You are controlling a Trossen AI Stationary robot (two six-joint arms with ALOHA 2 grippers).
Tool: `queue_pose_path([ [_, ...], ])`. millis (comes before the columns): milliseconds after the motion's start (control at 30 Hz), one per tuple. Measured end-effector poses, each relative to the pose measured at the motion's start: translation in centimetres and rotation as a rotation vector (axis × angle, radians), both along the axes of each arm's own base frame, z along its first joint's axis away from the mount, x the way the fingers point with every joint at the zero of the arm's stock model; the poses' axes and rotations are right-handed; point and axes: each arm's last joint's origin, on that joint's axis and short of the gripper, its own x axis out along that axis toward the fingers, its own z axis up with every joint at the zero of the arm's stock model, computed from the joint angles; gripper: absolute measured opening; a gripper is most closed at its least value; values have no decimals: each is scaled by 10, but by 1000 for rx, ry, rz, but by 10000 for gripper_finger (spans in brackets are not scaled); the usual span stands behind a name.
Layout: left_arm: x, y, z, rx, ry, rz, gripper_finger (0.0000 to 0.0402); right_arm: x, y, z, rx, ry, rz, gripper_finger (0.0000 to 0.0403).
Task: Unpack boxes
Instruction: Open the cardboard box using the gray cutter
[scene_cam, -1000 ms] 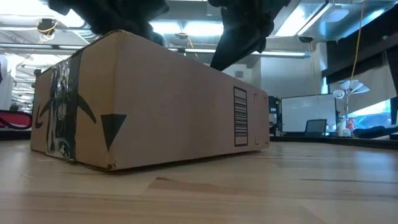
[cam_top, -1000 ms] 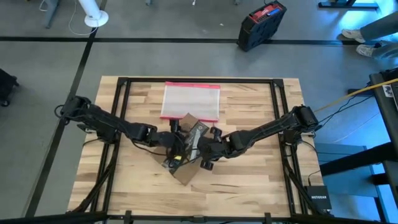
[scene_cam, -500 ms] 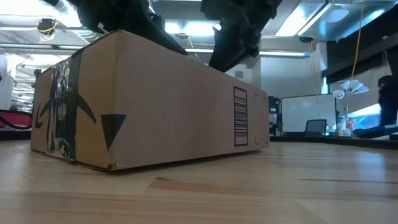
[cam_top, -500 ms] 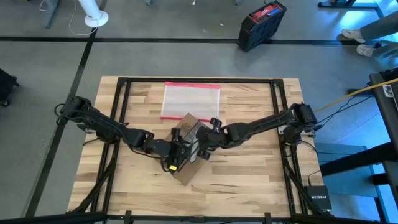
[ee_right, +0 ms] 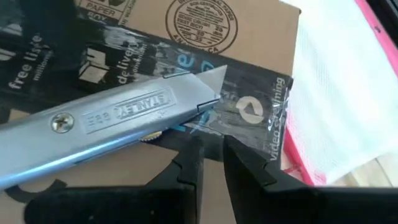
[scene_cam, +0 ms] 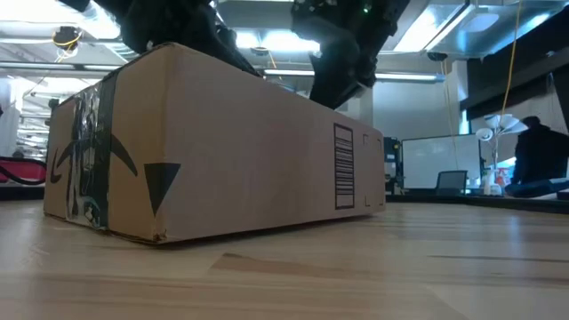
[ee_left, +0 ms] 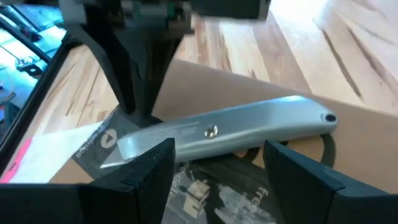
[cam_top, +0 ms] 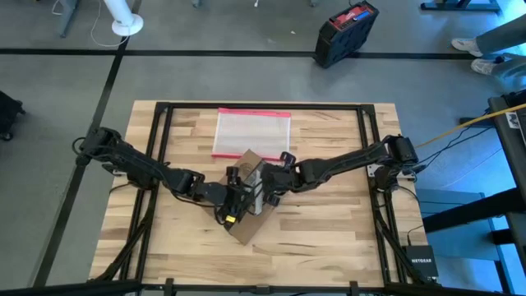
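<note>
Brown corrugated cardboard box is lying mid-table, just in front of the clear pouch. Both grippers are hovering over its top. The right gripper, fingers nearly pressed together, is empty beside a silver utility knife whose blade is resting on the black tape strip, handle roughly along the tape. The left gripper is standing part open, holding nothing, facing the knife.

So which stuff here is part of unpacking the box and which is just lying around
In use: cardboard box; utility knife lying across its black tape.
Lying about: clear pouch with pink-red edge, black and red case on the floor.
</note>
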Motion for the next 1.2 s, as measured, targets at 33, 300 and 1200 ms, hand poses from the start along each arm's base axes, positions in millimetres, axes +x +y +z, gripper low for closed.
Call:
queue_pose_path([
  [33, 1, 0, -1, 1, -3, 3, 235, 0, 0, -2, 1, 0, 0, 53],
  [300, 12, -2, -19, 100, 2, 16, 235, 5, -4, -20, 31, -75, 35, 53],
  [1200, 14, 12, -4, 231, -9, 37, 235, 3, -12, -18, -80, -35, 89, 53],
])
